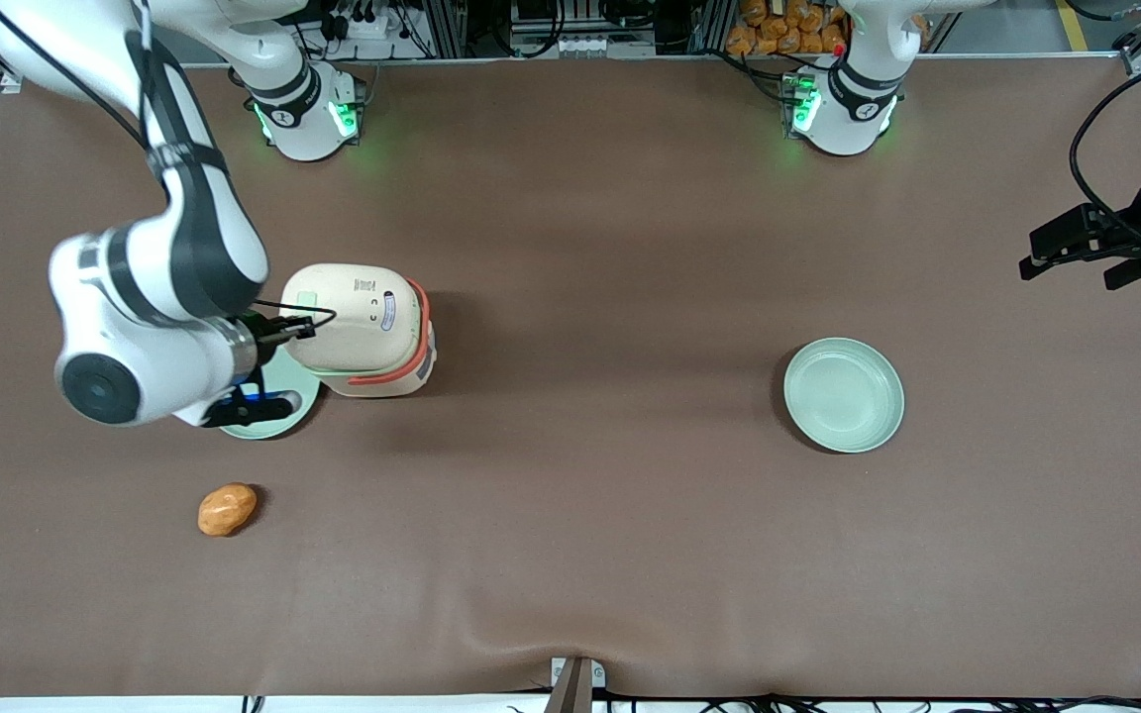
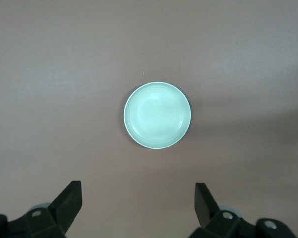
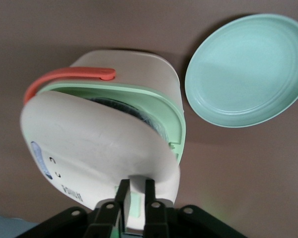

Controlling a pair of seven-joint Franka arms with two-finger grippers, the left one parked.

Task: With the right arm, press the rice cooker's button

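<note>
At mid-height of the front view, toward the working arm's end of the brown table (image 1: 580,198), stands the small boxy cream rice cooker with a coral-orange handle band (image 1: 372,337). Its rounded lid is tilted up off the pale green rim, and the wrist view shows the dark inner pot through that gap. The small pale green rounded-square button (image 1: 307,299) sits on the lid's edge nearest the glossy white jointed right arm with dark grey bands (image 1: 184,228).

The arm's black gripper (image 1: 316,321) is at that same lid edge, right at the button. In the wrist view the gripper (image 3: 135,182) has its 2 fingers (image 3: 122,194) a narrow gap apart, tips resting against the cream lid, with the green button (image 3: 134,204) showing between them and nothing clamped.

1 round mint-green plate (image 1: 278,411) lies just beside the cooker, partly under the arm's wrist and slightly lower in the front view; the wrist view shows this plate (image 3: 248,69) bare. A 2nd mint-green plate (image 1: 843,394) lies well apart, toward the parked arm's end of the table. A small orange rounded lump (image 1: 227,509) lies in the lower part of the front view, nearer the camera than the cooker.
</note>
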